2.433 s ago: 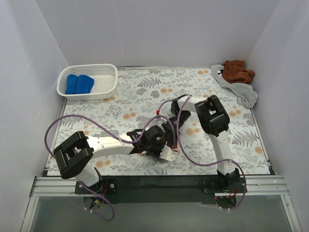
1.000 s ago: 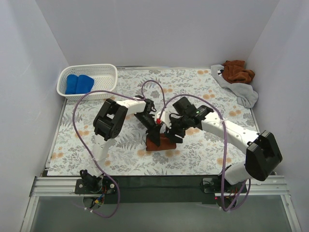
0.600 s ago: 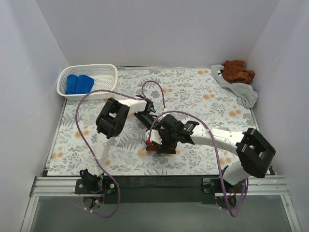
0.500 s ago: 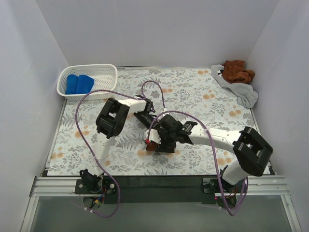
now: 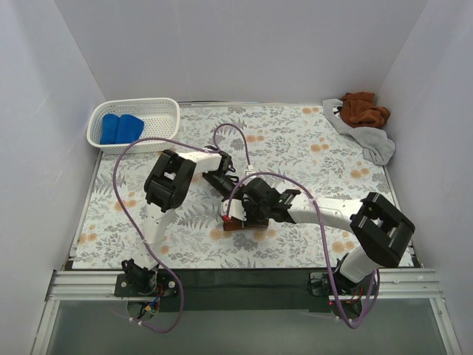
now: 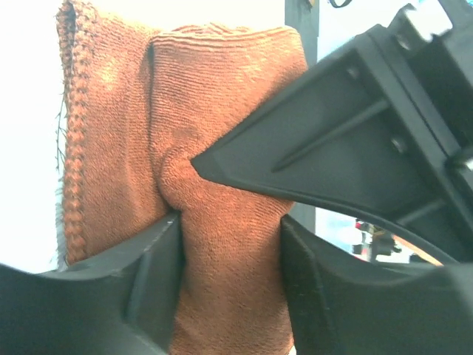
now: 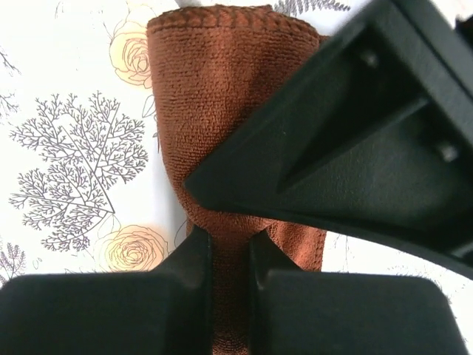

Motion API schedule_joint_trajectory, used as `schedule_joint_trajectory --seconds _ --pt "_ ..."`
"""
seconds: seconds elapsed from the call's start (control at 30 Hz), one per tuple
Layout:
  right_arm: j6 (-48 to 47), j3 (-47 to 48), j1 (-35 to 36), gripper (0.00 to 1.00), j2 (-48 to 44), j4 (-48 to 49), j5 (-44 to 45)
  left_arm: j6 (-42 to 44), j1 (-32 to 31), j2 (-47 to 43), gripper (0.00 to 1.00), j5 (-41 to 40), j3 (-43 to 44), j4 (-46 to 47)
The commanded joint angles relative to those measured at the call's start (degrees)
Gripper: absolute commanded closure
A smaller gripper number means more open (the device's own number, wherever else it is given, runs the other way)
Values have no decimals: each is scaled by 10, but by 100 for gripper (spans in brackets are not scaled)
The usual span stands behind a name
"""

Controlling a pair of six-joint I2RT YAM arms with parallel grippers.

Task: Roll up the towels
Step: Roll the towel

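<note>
It's a lab cell: white walls (image 5: 244, 52), aluminium rail (image 5: 81, 285).

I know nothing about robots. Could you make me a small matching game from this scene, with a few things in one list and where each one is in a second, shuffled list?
Things:
1. blue towels
2. grey towel
3. rust-brown towel at mid-table
4. white basket

Places:
A. far left corner of the table
B. pinched by the right gripper
C. inside the basket
D. crumpled in the far right corner

Pairs: 1-C, 2-D, 3-B, 4-A
</note>
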Motion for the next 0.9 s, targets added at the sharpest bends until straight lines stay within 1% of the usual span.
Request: schedule_joint_trajectory --seconds 0.0,0.03,0.07,0.1,0.2,0.27,0.33,0.4,0.43,0.5,0.53,0.57,0.6,0.63,0.67,0.7,0.77,0.8,0.87 --pt "8 -32 -8 99 18 -47 -48 0 21 -64 51 -107 -33 109" --pt "8 -29 -11 99 19 -60 -58 -6 33 -80 51 -113 -47 130" --pt "8 -26 -18 99 23 -67 -76 -10 39 -93 46 -118 -53 138" --pt "10 -24 -24 99 25 -75 -87 -13 44 -119 45 -127 -58 142" --pt "12 -6 -47 99 38 -105 -132 -18 88 -151 44 -149 -67 155" --pt "12 15 -71 99 54 -133 -159 -25 111 -186 44 -154 -78 162" --pt "14 32 -90 99 67 -165 -202 -37 142 -223 43 -178 -90 180" --pt "15 67 -118 99 95 -192 -251 -44 167 -251 43 -192 -119 206" --pt "13 78 -127 99 104 -217 -266 -57 175 -284 41 -208 -132 219" --pt "12 111 -151 99 138 -250 -308 -67 186 -321 41 -225 -180 254" --pt "9 123 -156 99 150 -263 -322 -69 187 -359 40 -245 -197 267" --pt "9 134 -168 99 174 -274 -349 -66 187 -381 40 -249 -212 277" --pt "11 153 -174 99 187 -281 -363 -66 185 -403 39 -254 -240 304" --pt "11 164 -181 99 198 -298 -377 -65 180 -445 38 -265 -254 317" --pt "11 174 -195 99 225 -308 -407 -45 173 -466 37 -278 -266 327" --pt "9 185 -201 99 239 -330 -423 -34 151 -506 37 -291 -296 344" --pt "-4 221 -221 99 282 -356 -470 8 113 -541 36 -334 -326 362" --pt "-11 235 -226 99 297 -373 -483 24 67 -556 36 -347 -341 378" --pt "-19 264 -241 99 334 -409 -514 47 19 -589 36 -376 -384 397"
